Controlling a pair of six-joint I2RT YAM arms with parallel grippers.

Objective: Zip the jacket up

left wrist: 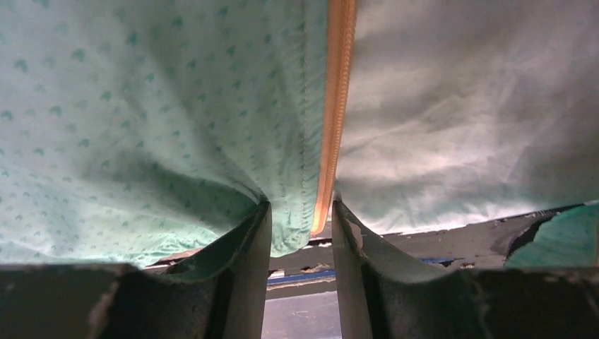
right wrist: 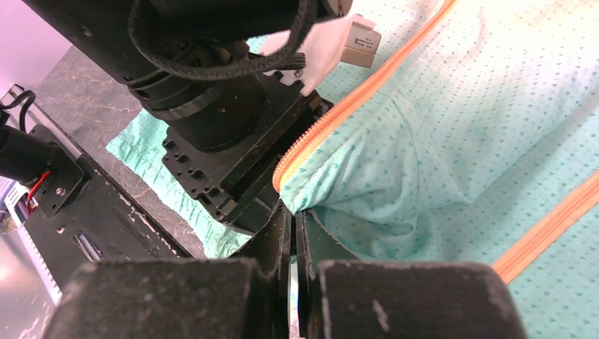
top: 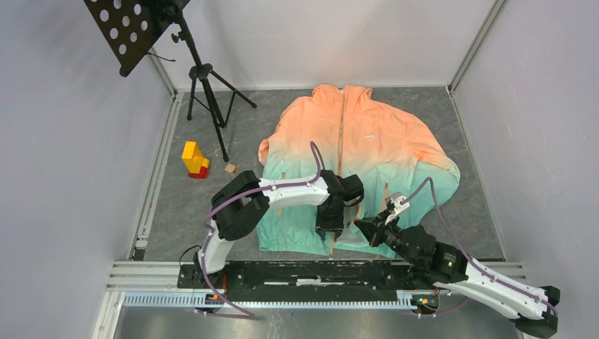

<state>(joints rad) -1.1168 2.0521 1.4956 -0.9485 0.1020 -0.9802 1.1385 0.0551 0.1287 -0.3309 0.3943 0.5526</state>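
The jacket (top: 374, 141) lies flat on the table, peach at the top and teal at the bottom, its tan centre zipper (top: 342, 127) running toward me. My left gripper (top: 330, 232) points down at the bottom hem. In the left wrist view it (left wrist: 300, 212) is open, and the zipper's lower end (left wrist: 332, 141) and a fold of teal cloth sit between its fingers. My right gripper (top: 359, 226) is just right of it. In the right wrist view it (right wrist: 293, 212) is shut on the teal hem corner (right wrist: 332, 191) beside the zipper tape (right wrist: 339, 113).
A yellow and red block (top: 193, 159) and a small wooden cube (top: 230, 169) lie left of the jacket. A black tripod stand (top: 205, 78) with a perforated plate (top: 127, 28) stands at the back left. The mounting rail (top: 318, 272) runs along the near edge. Walls enclose the table.
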